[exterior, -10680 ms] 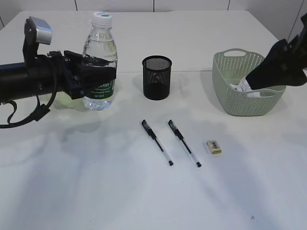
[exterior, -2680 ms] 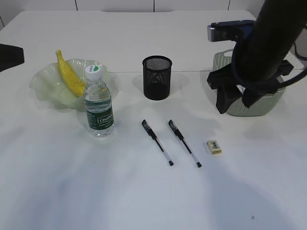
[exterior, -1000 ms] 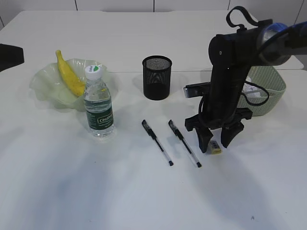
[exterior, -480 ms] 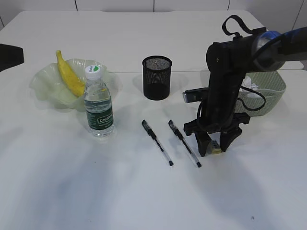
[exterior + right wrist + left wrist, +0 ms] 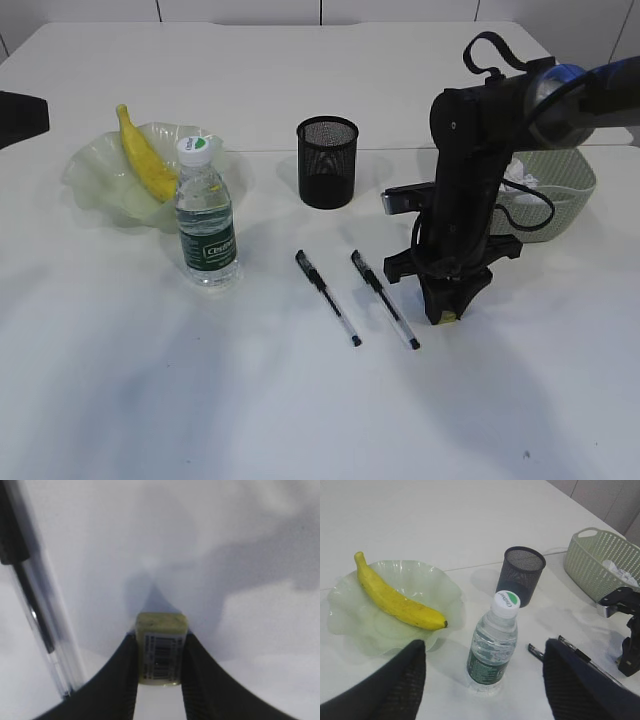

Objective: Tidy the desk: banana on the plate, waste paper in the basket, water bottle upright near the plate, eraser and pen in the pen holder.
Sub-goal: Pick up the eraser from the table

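Right wrist view, nearest ground: right gripper [image 5: 159, 655] has both fingers pressed against the long sides of the eraser [image 5: 161, 647], which sits flat on the desk [image 5: 240, 540]; grip made, lift not begun. One pen [image 5: 35, 605] lies just beside it, on the left of that view.

Exterior view, front half of the desk: two pens, one [image 5: 327, 297] toward the middle and the other [image 5: 384, 299] next to the right gripper [image 5: 446, 312], both loose on the surface and pointing toward the near edge. Neither is stowed.

Middle band: water bottle [image 5: 205, 213] upright, cap on, just in front of the plate [image 5: 90, 175]. Judged done.

Far band, left to right: plate holds the banana [image 5: 145, 157], lying across it; done. Pen holder [image 5: 327, 161] stands at centre; its inside cannot be seen. Basket [image 5: 560, 175] near the right edge holds crumpled white waste paper [image 5: 518, 172]; done.

Left gripper [image 5: 482, 680] hangs spread wide and empty well back from the bottle, in the left wrist view.

Left to do: eraser and both pens into the holder.
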Controlling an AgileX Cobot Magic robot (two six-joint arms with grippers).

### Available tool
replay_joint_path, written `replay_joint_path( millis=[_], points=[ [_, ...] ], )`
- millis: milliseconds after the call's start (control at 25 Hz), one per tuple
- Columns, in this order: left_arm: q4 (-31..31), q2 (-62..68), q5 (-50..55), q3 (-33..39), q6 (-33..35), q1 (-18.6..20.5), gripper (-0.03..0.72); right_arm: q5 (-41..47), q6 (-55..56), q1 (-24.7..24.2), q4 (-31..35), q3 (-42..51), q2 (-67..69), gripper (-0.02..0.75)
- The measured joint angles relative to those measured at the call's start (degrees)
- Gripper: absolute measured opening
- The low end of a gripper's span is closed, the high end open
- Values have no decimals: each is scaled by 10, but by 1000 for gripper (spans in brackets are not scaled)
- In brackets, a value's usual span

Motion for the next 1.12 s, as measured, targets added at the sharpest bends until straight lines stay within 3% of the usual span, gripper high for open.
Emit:
replay_joint_path(
  millis=[440,880,1120],
  points=[
    [0,0,13,0,0,0,512,5,0,0,-7,-17,1,188],
    [0,0,13,0,0,0,512,32,0,0,4,-159,1,185],
    [0,0,13,0,0,0,512,-17,0,0,18,-215,1,185]
  ],
)
